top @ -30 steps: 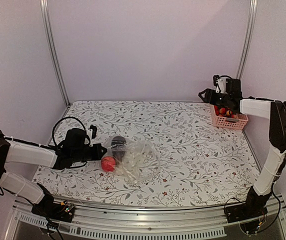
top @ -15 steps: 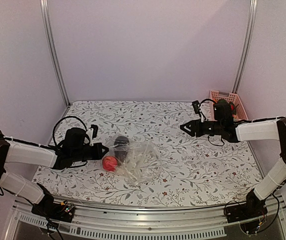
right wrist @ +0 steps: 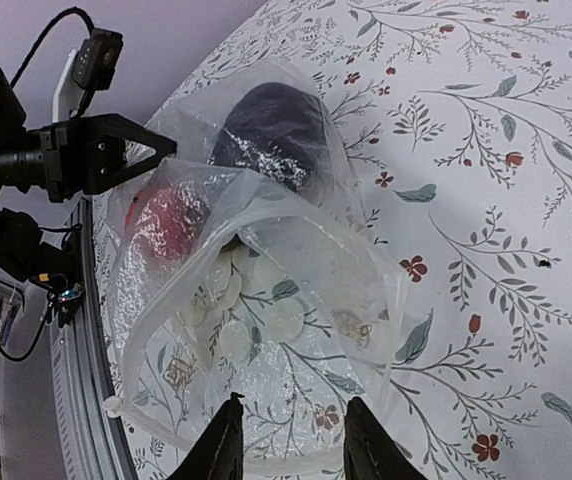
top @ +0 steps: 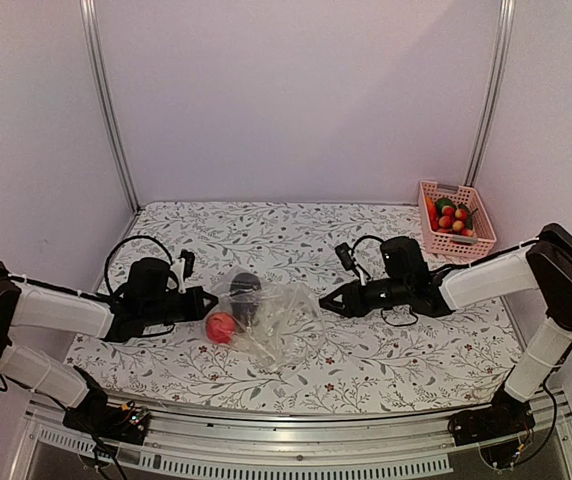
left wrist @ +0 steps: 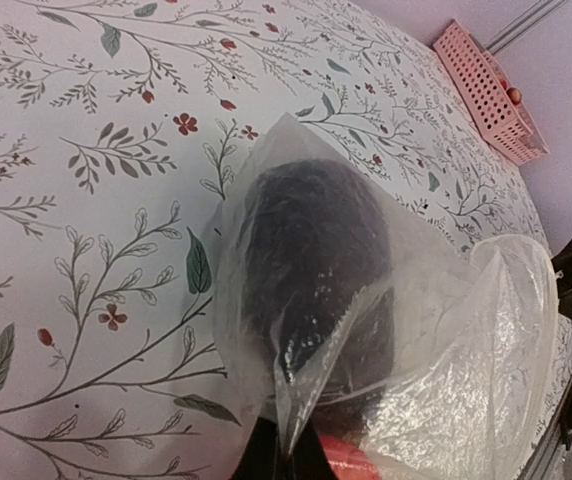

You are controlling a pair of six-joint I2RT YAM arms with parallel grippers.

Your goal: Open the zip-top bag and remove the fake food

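We see the zip-top bag [top: 278, 322] lying crumpled on the left-middle of the floral table [top: 396, 345]. Two pieces of fake food are inside it: a red fruit [top: 219, 327] at its left edge and a dark piece [top: 244, 289] just behind that. Our left gripper [top: 203, 300] lies low at the bag's left side, jaws pressed together on a fold of the clear plastic. In the left wrist view the film rises from the closed tips and wraps over the dark piece. Our right gripper [top: 324, 304] sits low just beside the bag's right edge, its fingers [right wrist: 222, 446] apart with nothing clamped between them. In the right wrist view the bag's crinkled near edge lies right at them, and we cannot tell whether the tips touch the plastic. A pink basket [top: 456, 248] stands at the far right corner, well apart from the bag, holding small fake fruits [top: 450, 214] in red, orange and green
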